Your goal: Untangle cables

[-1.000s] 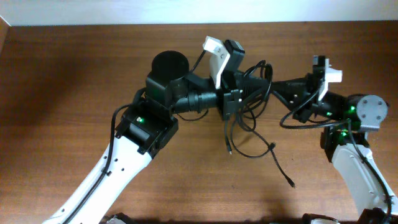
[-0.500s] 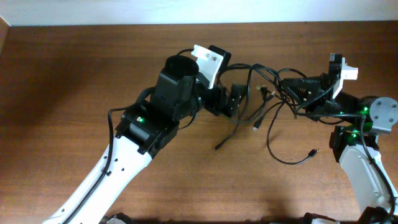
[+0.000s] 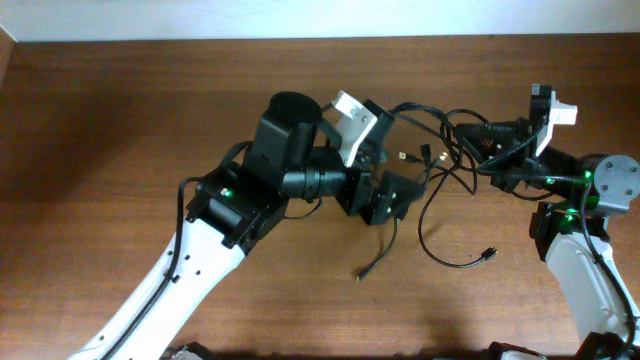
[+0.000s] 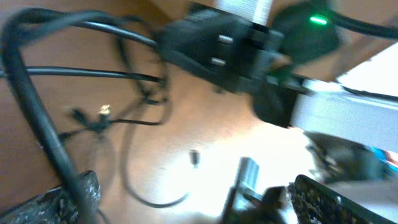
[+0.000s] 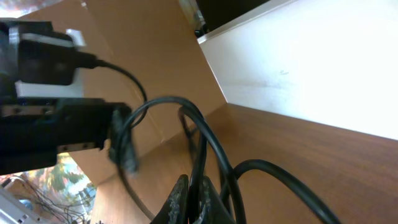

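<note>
The black cables [image 3: 432, 160] hang in a tangle between the two arms, apart from the left fingers. One loop [image 3: 445, 258] trails onto the table, and a plug end [image 3: 366, 273] lies in front. My right gripper [image 3: 472, 148] is shut on a strand of that tangle. In the right wrist view its fingers [image 5: 180, 200] pinch a cable [image 5: 205, 143] that arches upward. My left gripper [image 3: 392, 197] stands wide open just left of the tangle, nothing between its fingers. The left wrist view shows cables [image 4: 93, 74] with a yellowish plug [image 4: 104, 111] ahead of the open gripper [image 4: 199, 205].
The wooden table [image 3: 120, 120] ends at a white wall along the far side. The left arm's body [image 3: 285, 150] sits close to the tangle. The right arm's base [image 3: 610, 185] stands at the right edge.
My left gripper has opened, let go of the cables and dropped toward the table. The right gripper pulled its strand to the right, and the loose ends slid forward.
</note>
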Robot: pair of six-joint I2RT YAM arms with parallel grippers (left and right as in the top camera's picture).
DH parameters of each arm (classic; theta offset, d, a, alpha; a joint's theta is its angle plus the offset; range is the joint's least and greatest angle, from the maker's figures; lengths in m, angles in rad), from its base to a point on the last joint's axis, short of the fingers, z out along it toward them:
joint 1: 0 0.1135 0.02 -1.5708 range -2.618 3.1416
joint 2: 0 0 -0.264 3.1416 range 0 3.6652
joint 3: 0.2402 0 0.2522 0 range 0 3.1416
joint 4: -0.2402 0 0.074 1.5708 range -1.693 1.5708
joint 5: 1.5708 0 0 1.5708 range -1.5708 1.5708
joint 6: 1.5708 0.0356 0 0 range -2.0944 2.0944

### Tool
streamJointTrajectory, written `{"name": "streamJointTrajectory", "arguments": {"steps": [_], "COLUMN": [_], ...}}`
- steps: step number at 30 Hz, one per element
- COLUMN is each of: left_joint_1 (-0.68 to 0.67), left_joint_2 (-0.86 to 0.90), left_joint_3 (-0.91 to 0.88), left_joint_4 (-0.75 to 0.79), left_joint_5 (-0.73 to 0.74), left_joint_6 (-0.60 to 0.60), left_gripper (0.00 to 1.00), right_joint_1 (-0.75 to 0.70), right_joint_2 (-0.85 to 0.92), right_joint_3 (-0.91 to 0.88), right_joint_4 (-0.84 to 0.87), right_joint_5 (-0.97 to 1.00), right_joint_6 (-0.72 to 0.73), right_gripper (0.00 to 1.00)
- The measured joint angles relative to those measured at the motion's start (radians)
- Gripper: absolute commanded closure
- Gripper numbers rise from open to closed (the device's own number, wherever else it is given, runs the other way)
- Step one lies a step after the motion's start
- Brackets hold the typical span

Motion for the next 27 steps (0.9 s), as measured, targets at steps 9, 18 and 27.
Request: {"name": "streamJointTrajectory", "arguments": {"steps": [9, 18, 27], "left_joint_1": [0.066, -0.011, -0.024], "left_joint_2": [-0.090, 0.022, 0.124], "left_joint_3": [0.000, 0.002, 0.002], "left_joint_4": [-0.008, 0.009, -0.009], "left_joint_5": [0.048, -0.149, -0.265], "left_joint_6": [-0.043, -0.231, -0.302], "left_gripper": [0.01, 0.01, 0.01], "right_joint_1": [-0.001, -0.001, -0.001], "right_joint_2": [0.000, 0.000, 0.000], "right_joint_3": [0.000, 0.000, 0.000], "right_joint_4": [-0.028, 0.024, 0.050], "right_joint_5": [0.011, 0.078, 0.080], "right_joint_6": [0.018, 0.158, 0.220], "right_gripper": [0.96, 0.96, 0.90]}}
